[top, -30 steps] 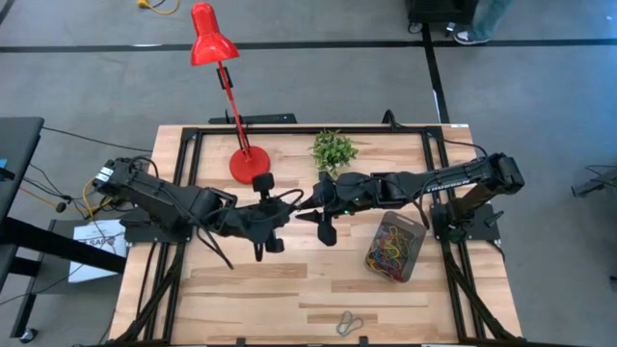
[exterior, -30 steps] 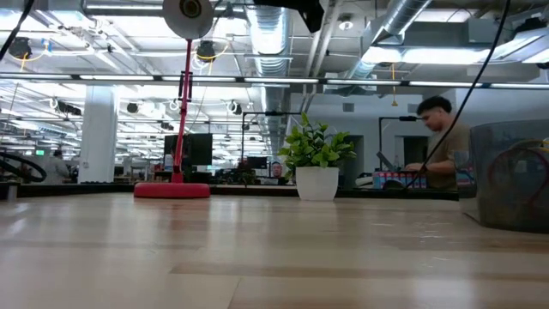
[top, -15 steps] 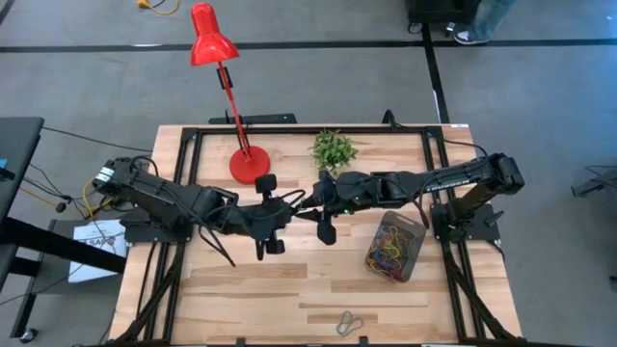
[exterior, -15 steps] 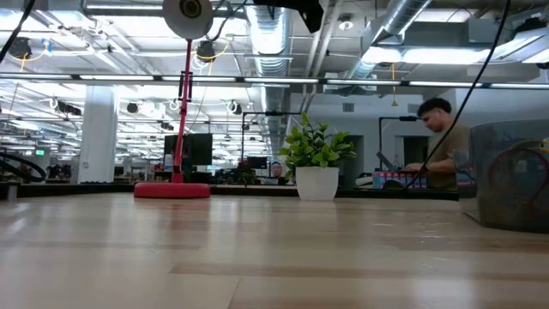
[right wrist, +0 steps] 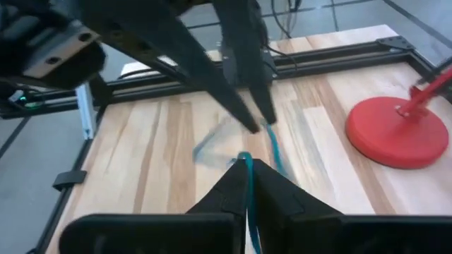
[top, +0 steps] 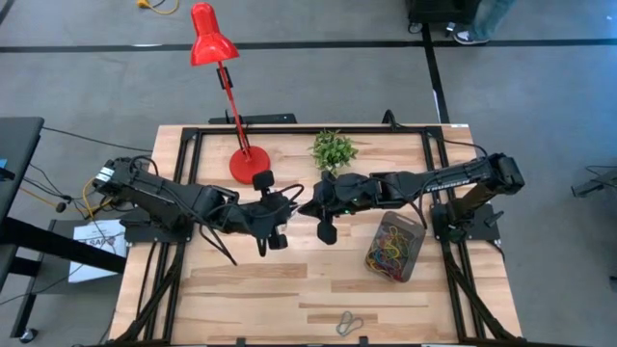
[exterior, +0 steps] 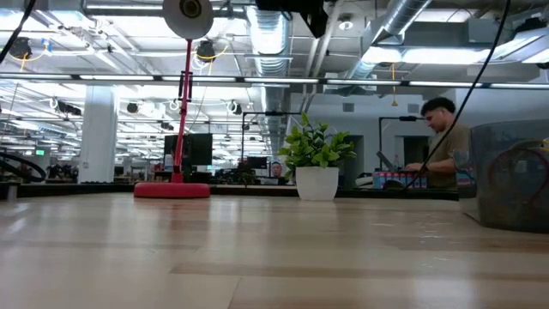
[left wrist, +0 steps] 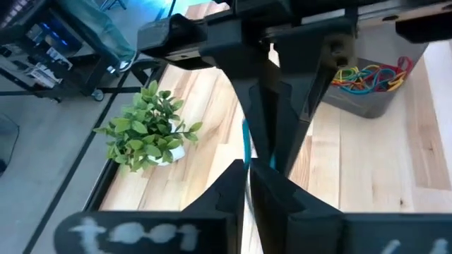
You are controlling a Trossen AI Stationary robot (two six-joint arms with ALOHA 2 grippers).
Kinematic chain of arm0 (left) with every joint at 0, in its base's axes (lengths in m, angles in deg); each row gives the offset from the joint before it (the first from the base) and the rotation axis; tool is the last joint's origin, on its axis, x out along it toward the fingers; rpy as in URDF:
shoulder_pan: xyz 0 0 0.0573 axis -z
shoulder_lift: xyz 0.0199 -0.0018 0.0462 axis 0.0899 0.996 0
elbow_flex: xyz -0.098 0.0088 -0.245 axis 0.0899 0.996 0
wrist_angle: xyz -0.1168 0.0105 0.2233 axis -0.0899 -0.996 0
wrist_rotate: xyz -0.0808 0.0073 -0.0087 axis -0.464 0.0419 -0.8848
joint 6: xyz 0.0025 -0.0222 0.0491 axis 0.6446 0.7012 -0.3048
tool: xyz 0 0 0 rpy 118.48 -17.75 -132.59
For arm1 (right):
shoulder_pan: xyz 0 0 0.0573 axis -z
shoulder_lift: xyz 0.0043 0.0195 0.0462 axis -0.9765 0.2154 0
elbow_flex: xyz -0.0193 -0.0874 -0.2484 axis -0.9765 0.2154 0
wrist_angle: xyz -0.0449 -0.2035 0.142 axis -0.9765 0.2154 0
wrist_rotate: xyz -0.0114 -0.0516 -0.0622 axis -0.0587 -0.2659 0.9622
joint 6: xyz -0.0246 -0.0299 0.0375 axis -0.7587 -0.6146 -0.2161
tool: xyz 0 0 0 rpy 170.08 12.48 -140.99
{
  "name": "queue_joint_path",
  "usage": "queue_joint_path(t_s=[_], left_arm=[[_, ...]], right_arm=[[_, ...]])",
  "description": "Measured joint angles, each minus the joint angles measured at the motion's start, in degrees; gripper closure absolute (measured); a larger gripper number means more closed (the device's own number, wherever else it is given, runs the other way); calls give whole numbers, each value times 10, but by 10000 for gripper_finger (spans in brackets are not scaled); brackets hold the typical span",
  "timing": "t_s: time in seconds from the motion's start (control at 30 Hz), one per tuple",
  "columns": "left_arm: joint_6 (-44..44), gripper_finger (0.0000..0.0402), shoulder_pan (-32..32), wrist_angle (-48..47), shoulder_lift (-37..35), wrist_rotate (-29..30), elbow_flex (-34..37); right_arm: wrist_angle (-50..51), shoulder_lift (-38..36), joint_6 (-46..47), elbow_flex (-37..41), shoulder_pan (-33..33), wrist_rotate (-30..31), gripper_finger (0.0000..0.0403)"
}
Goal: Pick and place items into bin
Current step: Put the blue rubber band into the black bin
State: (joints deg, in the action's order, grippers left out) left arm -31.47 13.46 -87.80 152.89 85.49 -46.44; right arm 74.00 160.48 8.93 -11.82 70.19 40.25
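Both arms reach toward the table's middle, tips meeting. The left gripper (left wrist: 247,166) and right gripper (right wrist: 247,164) are each pinched closed on the same teal band (right wrist: 272,148), stretched between their fingertips. Off to the side of the fingers sit the bin (top: 395,247), the plant (top: 333,149) and the red lamp (top: 249,164).

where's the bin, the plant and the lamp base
bin (top: 395,247), high view, its middle, on the bands inside
plant (top: 333,150), high view, leaf top
lamp base (top: 249,165), high view, red disc
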Motion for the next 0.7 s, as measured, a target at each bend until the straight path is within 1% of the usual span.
queue_joint_path(t_s=[0.07,0.2,0.33,0.47,0.7], left_arm=[[0,378,0,0,0,0,0],[0,357,0,0,0,0,0],[0,339,0,0,0,0,0],[0,330,0,-1,0,0,0],[0,329,-4,-6,0,0,0]], right_arm=[[5,0,9,0,0,14,393],[16,0,18,0,0,21,400],[47,0,91,0,-1,65,400],[149,0,204,0,-2,95,401],[395,0,384,0,-27,93,401]])
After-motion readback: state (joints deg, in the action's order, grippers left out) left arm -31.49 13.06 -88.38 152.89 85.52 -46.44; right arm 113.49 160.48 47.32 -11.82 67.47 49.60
